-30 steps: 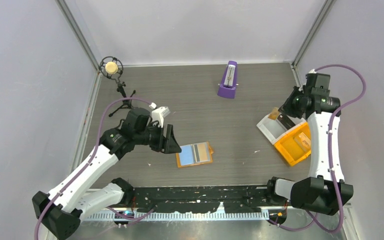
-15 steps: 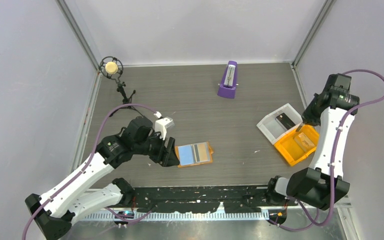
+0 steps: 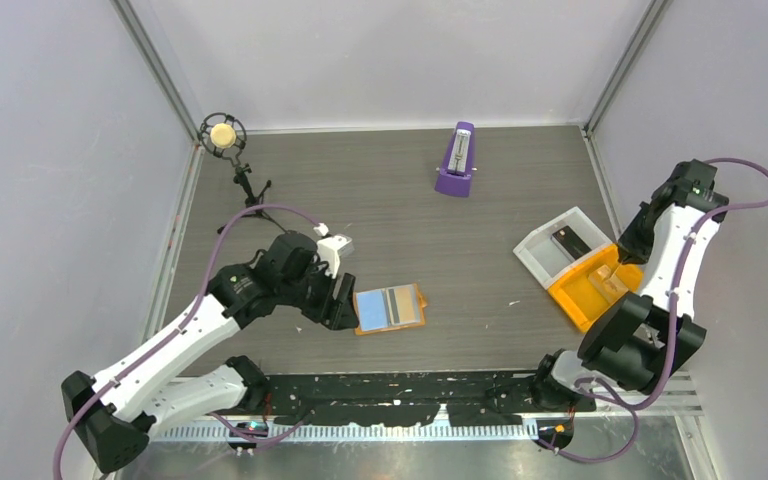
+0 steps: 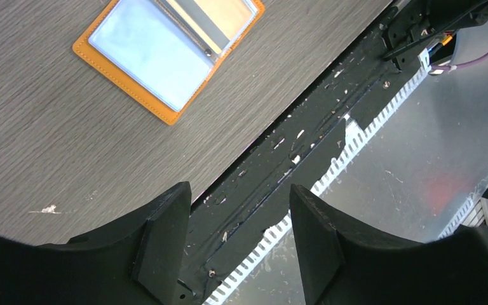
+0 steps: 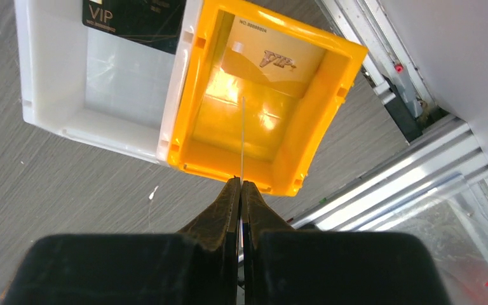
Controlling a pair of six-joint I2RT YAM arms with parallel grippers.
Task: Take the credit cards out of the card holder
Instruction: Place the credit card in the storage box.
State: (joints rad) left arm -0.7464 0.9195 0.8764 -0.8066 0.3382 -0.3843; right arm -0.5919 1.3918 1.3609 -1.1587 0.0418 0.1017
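An orange card holder (image 3: 415,306) lies open at the table's (image 3: 380,210) 6 o'clock side, with a light blue card (image 3: 371,310) and a grey-striped card (image 3: 396,305) inside. The left claw (image 3: 345,303) hovers at its 9 o'clock, jaws apart and empty. At 3 o'clock, the right claw (image 5: 241,182) is pinched together on a thin card (image 5: 242,136), edge-on above an orange bin (image 5: 330,95) holding a gold card (image 5: 273,60). A black card (image 5: 136,19) lies in the adjoining white bin (image 5: 44,63).
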